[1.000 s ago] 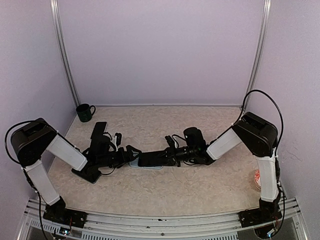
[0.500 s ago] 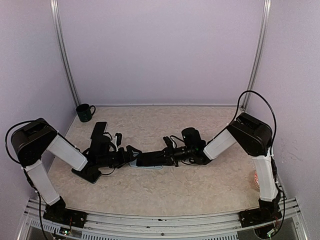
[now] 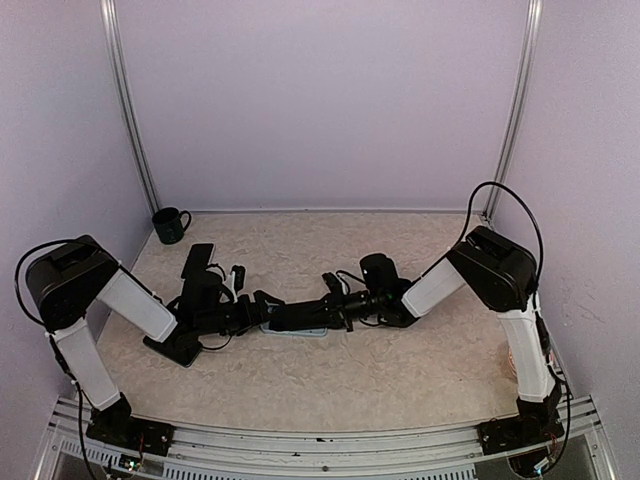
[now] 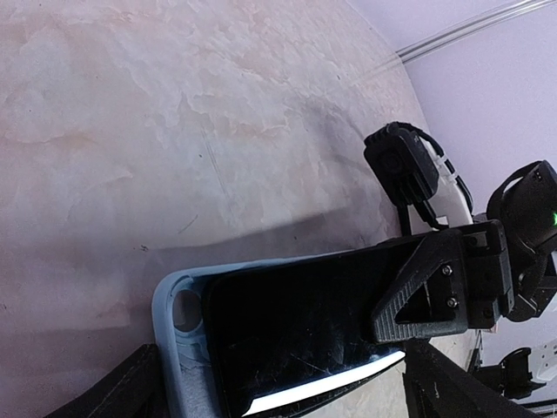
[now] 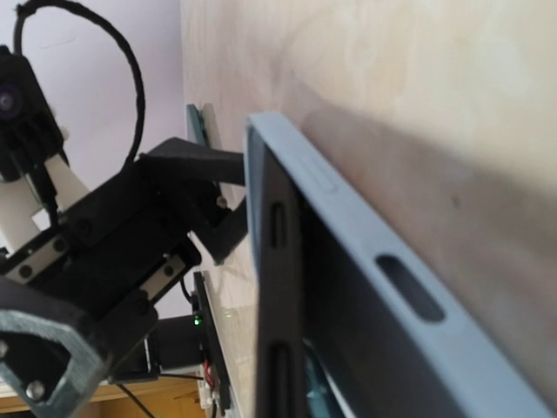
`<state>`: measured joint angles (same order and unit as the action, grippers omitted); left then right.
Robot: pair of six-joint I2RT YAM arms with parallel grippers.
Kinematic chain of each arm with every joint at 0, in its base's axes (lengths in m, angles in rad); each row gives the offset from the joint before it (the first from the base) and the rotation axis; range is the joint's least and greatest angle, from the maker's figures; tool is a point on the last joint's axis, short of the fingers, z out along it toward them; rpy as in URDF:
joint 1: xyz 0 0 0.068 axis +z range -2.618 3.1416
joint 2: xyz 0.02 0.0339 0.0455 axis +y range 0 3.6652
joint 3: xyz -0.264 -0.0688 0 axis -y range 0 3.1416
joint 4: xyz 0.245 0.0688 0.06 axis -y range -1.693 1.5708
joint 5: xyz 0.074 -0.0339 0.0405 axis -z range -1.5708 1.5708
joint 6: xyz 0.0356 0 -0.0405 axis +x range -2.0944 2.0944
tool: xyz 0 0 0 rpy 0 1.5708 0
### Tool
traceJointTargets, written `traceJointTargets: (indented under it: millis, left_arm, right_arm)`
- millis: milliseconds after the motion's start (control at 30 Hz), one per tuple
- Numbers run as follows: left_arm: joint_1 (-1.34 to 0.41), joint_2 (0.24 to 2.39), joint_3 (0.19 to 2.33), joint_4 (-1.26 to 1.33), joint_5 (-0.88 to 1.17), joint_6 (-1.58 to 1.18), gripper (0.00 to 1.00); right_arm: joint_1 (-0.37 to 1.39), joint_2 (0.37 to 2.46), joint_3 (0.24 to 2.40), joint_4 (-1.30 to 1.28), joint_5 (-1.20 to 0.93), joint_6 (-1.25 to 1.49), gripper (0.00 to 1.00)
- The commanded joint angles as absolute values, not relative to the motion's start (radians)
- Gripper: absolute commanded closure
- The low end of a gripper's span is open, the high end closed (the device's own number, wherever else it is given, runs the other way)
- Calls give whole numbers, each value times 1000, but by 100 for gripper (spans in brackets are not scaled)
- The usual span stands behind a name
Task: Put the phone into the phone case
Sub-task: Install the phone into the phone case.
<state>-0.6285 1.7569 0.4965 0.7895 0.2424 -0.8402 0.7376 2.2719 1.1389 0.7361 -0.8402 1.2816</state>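
Note:
A light-blue phone case (image 4: 171, 324) lies flat on the table, seen in the top view as a pale sliver (image 3: 297, 332) between the two arms. The black phone (image 4: 296, 326) rests tilted in it, one long edge lifted, its end short of the camera cutout. My right gripper (image 3: 287, 317) is shut on the phone's right end, one ribbed finger (image 4: 432, 287) lying on the glass. My left gripper (image 3: 261, 311) is open, its fingers (image 4: 122, 392) standing either side of the case's left end. The right wrist view shows the phone's edge (image 5: 278, 287) against the case wall (image 5: 348, 205).
A dark green mug (image 3: 170, 225) stands at the back left corner. A second flat black object (image 3: 198, 260) lies behind the left arm. Metal frame posts (image 3: 130, 120) rise at the back corners, and purple walls close in the table.
The right arm has moved a little to the left, carrying the phone further along the case. The left gripper has stayed in place, open.

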Motion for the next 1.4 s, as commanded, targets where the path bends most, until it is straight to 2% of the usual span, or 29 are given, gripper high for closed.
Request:
traceJointTargets:
  millis: [0, 900, 1100, 1367]
  left_arm:
    - [-652, 1790, 514, 777, 302, -842, 7]
    - [-655, 1815, 571, 742, 327, -827, 7]
    - [-654, 1800, 568, 738, 334, -827, 7]
    - [-633, 1747, 522, 731, 310, -829, 7]
  right_arm:
    - [740, 2316, 1177, 741, -838, 1303, 100]
    - [772, 2418, 1265, 765, -883, 1358, 100]
    - [773, 2442, 1242, 1001, -908, 1478, 100]
    - [772, 2432, 1197, 1093, -891, 1496, 100]
